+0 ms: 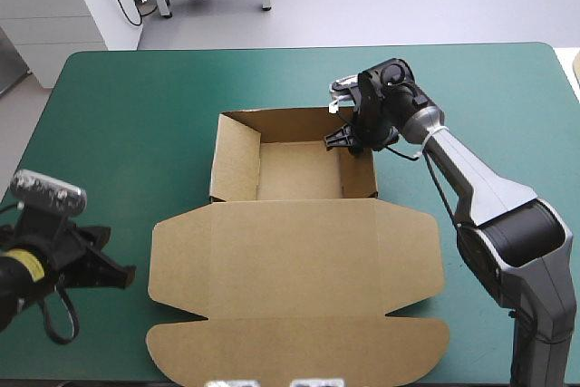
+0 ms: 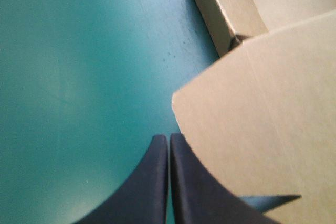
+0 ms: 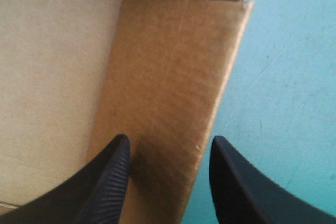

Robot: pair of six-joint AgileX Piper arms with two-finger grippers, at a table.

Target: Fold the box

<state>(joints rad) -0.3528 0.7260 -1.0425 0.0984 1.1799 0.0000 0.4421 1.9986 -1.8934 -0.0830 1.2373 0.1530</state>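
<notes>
The brown box (image 1: pixel 299 174) lies mid-table as an open tray with its walls raised. Its lid (image 1: pixel 299 278) is spread flat toward the table's front edge. My right gripper (image 1: pixel 350 140) is open at the tray's far right corner. It straddles the right wall (image 3: pixel 173 77), one finger inside over the tray floor (image 3: pixel 52 66) and one outside over the cover. My left gripper (image 1: pixel 122 274) is shut and holds nothing. It is held high over the cover near the front left, its tip (image 2: pixel 168 136) just beside the lid's left flap (image 2: pixel 252 129).
Teal-green cover (image 1: pixel 127 133) shows to the left of the box and beyond it to the table's far edge. The tray's near left corner (image 2: pixel 231 30) stands ahead of my left gripper.
</notes>
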